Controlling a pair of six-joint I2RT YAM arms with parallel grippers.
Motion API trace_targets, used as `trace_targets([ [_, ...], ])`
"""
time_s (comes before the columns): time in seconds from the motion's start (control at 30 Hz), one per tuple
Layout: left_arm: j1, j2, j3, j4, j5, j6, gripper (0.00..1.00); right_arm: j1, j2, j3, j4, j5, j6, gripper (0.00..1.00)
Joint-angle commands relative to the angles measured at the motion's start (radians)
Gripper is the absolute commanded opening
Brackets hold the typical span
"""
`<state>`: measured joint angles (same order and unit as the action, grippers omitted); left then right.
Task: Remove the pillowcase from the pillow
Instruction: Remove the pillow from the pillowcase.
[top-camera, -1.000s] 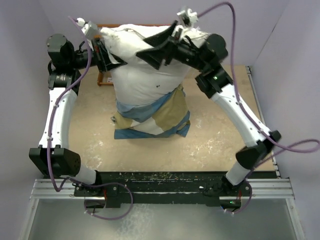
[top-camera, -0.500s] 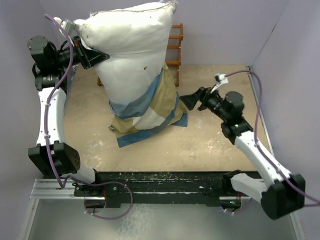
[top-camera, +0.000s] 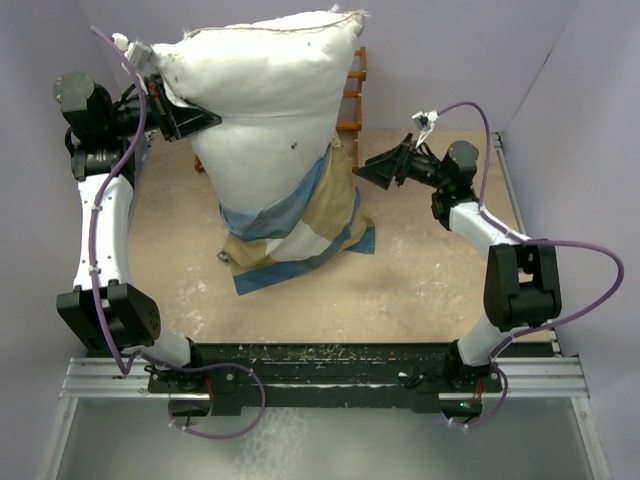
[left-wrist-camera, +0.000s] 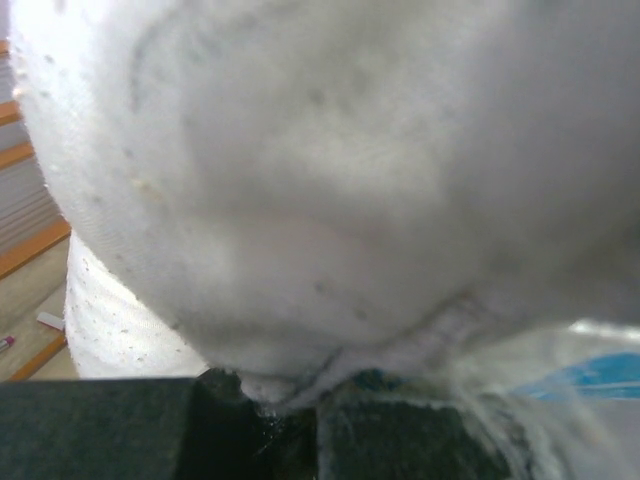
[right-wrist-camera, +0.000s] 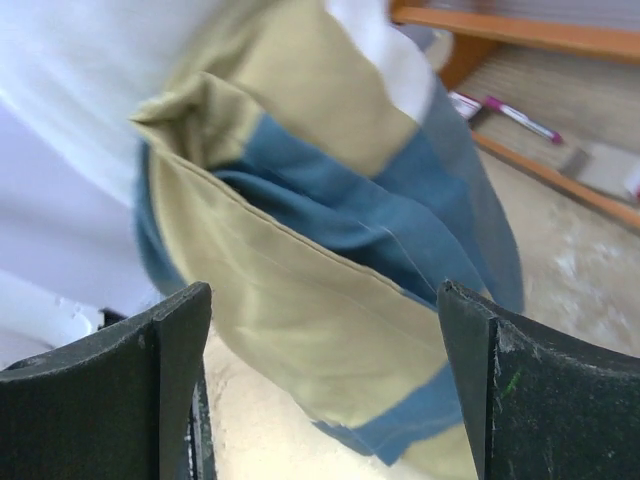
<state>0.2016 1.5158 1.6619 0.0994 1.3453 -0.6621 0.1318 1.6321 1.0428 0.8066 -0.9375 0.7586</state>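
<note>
The white pillow (top-camera: 265, 95) hangs upright above the table, its upper left corner pinched in my left gripper (top-camera: 192, 118), which is shut on it. The left wrist view is filled by the pillow (left-wrist-camera: 330, 170), with a fold clamped at the left gripper (left-wrist-camera: 290, 400). The tan, cream and blue pillowcase (top-camera: 300, 225) still wraps the pillow's lower part and bunches on the table. My right gripper (top-camera: 365, 172) is open, just right of the pillowcase and apart from it. In the right wrist view the pillowcase (right-wrist-camera: 330, 270) hangs beyond the open right gripper (right-wrist-camera: 325, 390).
An orange wooden rack (top-camera: 350, 95) stands behind the pillow at the back wall; the rack (right-wrist-camera: 520, 30) also shows in the right wrist view with small items (right-wrist-camera: 515, 118) by it. Lilac walls close in the sandy table (top-camera: 430, 270) on three sides.
My right gripper let go of the pillow's top, opened, swung down to the right and now points at the pillowcase's right side. The left arm held up the pillow, which hangs from it alone.
</note>
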Motion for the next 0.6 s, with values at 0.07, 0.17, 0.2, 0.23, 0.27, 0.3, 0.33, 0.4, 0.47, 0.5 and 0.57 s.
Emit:
trace_targets([
  [0.07,-0.002,-0.004,0.027,0.061,0.051,-0.037,0.0,0.048,0.083,0.181,0.204,-0.213,0.045,0.92],
  [0.17,-0.003,-0.002,0.028,0.073,0.052,-0.055,0.0,0.082,0.138,0.214,0.272,-0.232,0.086,0.88],
  [0.2,-0.003,-0.003,0.03,0.07,0.053,-0.056,0.0,0.096,0.142,0.211,0.315,-0.239,0.109,0.87],
  [0.23,-0.003,-0.003,0.029,0.065,0.053,-0.053,0.0,0.113,0.146,0.211,0.331,-0.243,0.11,0.85],
  [0.27,-0.004,-0.005,0.031,0.059,0.052,-0.047,0.0,0.131,0.147,0.22,0.304,-0.248,0.084,0.83],
  [0.3,-0.004,-0.005,0.034,0.056,0.051,-0.045,0.0,0.147,0.152,0.235,0.215,-0.246,0.035,0.79],
  [0.33,-0.003,-0.005,0.038,0.054,0.05,-0.046,0.0,0.155,0.154,0.251,0.163,-0.236,-0.019,0.75],
  [0.4,-0.003,-0.004,0.049,0.047,0.048,-0.047,0.0,0.158,0.158,0.257,0.094,-0.213,-0.063,0.61],
  [0.47,-0.002,-0.006,0.059,0.038,0.05,-0.047,0.0,0.151,0.156,0.251,0.093,-0.219,-0.057,0.34],
  [0.5,-0.003,-0.01,0.062,0.034,0.051,-0.045,0.0,0.143,0.147,0.237,0.085,-0.2,-0.056,0.18],
  [0.57,-0.003,-0.021,0.068,0.015,0.051,-0.027,0.0,0.122,0.111,0.182,0.104,-0.157,-0.048,0.02],
])
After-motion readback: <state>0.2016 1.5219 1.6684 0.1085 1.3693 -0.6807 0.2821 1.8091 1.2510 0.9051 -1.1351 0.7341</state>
